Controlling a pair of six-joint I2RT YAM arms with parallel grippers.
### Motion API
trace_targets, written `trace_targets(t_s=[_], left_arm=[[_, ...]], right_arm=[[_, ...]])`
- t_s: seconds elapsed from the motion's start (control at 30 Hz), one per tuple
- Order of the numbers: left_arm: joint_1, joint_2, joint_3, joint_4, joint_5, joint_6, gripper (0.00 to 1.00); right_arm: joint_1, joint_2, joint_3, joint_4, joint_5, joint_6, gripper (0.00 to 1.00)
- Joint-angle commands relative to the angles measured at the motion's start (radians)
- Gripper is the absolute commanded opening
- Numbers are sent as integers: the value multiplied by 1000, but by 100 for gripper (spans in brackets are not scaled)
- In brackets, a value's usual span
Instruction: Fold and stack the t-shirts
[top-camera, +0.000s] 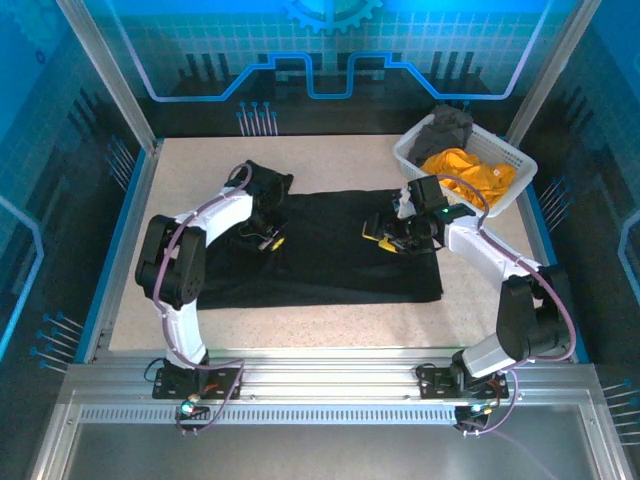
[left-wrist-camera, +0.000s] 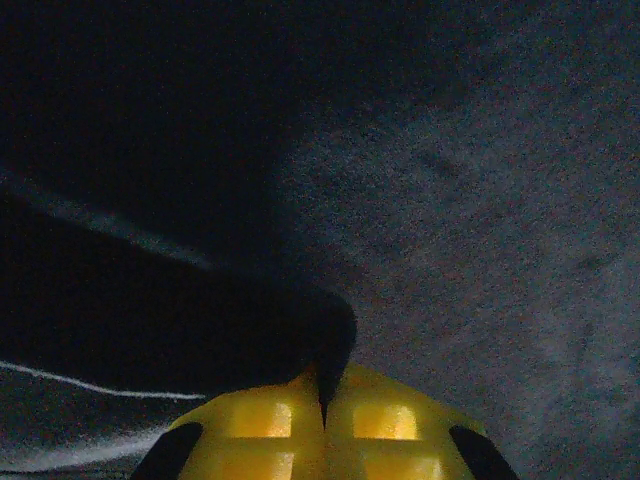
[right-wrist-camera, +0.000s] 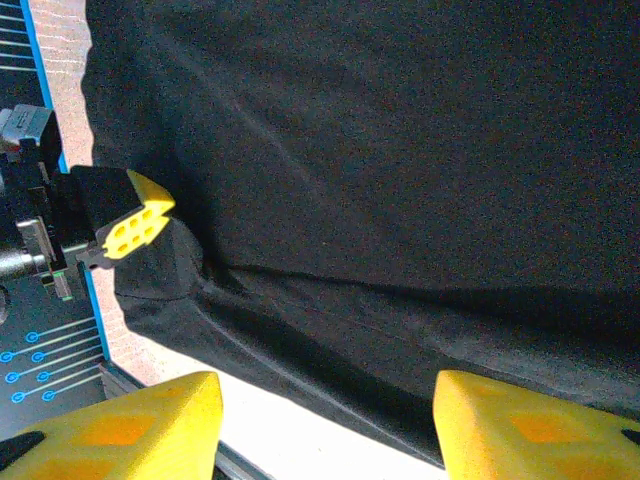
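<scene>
Left wrist view is murky, left jaws clamped on the black t-shirt (left-wrist-camera: 420, 220); right jaws apart.

No text, label, or number can be read anywhere.

In the left wrist view the left gripper (left-wrist-camera: 322, 400) is cut off at 6 o'clock. A fold of the black t-shirt (left-wrist-camera: 250, 330) hides where its fingertips meet, and the cloth toward 10 o'clock is too dim to read. In the right wrist view the right gripper (right-wrist-camera: 325, 395) has both fingers (right-wrist-camera: 520, 425) cut off at 6 o'clock. From above, the orange-yellow t-shirt (top-camera: 470, 170) hides the dark grey t-shirt's (top-camera: 447, 125) 5 o'clock part in the basket (top-camera: 520, 180).
</scene>
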Motion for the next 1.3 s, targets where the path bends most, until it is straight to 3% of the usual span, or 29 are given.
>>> trace_targets(t_s=[0.0,0.07,0.2,0.37,0.47,0.6,0.73,1.0,1.27], left_arm=[[-15,43,54,-82,-18,133,0],[-19,68,79,-92,-13,171,2],[-20,103,139,-141,-34,245,31],[-22,-90,48,-56,-133,249,50],[-4,-222,-57,-45,-158,218,48],[102,-311,-275,5,-33,107,36],[199,-296,-399,83,44,42,32],[345,-297,-563,111,16,-80,29],[549,-464,-705,48,-16,-4,29]], right_arm=[[-11,11,15,-23,-27,5,59],[-12,16,10,-23,-31,7,59],[-11,19,7,-22,-37,7,60],[-10,9,8,-36,-18,-4,60],[-11,-20,-11,-78,63,-19,58],[-48,-49,-93,-130,188,14,51],[-50,13,-107,-176,233,-2,40],[55,173,-60,-241,315,-26,35],[221,208,-58,-296,269,42,35]])
